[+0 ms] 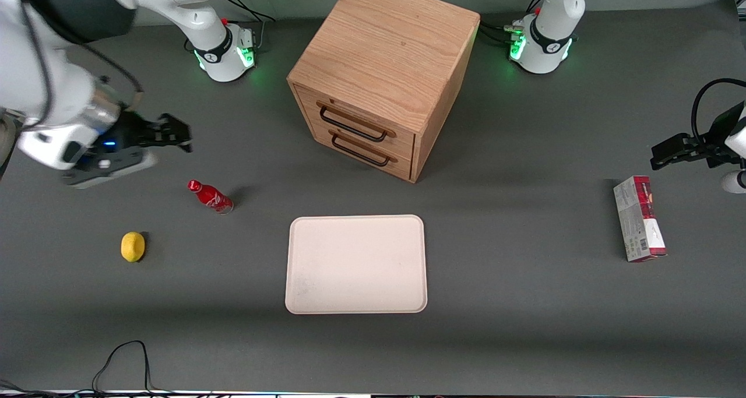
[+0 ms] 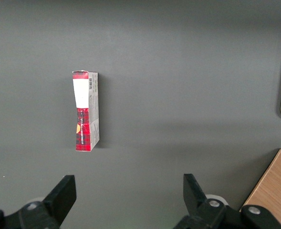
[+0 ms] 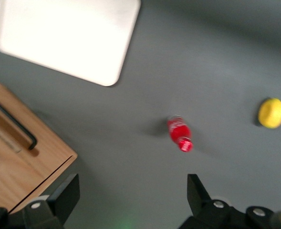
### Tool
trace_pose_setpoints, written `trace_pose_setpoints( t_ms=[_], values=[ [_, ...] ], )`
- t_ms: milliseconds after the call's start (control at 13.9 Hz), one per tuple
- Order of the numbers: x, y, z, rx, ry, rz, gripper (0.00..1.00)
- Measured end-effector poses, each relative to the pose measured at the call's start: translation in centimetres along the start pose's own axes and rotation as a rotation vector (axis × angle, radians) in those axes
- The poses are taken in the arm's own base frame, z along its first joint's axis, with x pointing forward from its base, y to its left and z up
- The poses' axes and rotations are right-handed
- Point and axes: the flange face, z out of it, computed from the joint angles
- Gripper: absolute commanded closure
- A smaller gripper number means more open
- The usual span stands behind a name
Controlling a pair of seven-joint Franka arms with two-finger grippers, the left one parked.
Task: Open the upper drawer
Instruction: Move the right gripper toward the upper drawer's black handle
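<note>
The wooden cabinet (image 1: pixel 382 66) stands in the middle of the table, farther from the front camera than the tray. Its upper drawer (image 1: pixel 356 121) is closed, with a wide black wire handle (image 1: pixel 352 124); the lower drawer (image 1: pixel 361 148) sits beneath it, also closed. My gripper (image 1: pixel 175 133) hovers above the table toward the working arm's end, well apart from the cabinet, open with nothing between its fingers (image 3: pixel 66 191). In the right wrist view a cabinet corner (image 3: pixel 21 157) and one black handle (image 3: pixel 14 124) show.
A red bottle (image 1: pixel 211 196) lies just nearer the camera than my gripper, and a yellow lemon (image 1: pixel 133 246) lies nearer still. A cream tray (image 1: pixel 356 264) lies in front of the cabinet. A red and grey box (image 1: pixel 639 218) lies toward the parked arm's end.
</note>
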Motion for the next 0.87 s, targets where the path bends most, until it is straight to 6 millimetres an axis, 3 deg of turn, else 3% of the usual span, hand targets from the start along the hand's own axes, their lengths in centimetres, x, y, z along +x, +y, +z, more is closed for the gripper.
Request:
trace_pose_setpoints(
  t_ms=[144, 288, 865],
  values=[
    [1.1, -3.8, 1.6, 0.01, -0.027, -0.073, 0.0],
    [2.1, -6.5, 3.1, 0.022, -0.05, -0.124, 0.0],
    [4.3, -17.6, 6.3, 0.041, -0.084, -0.313, 0.0]
  ],
)
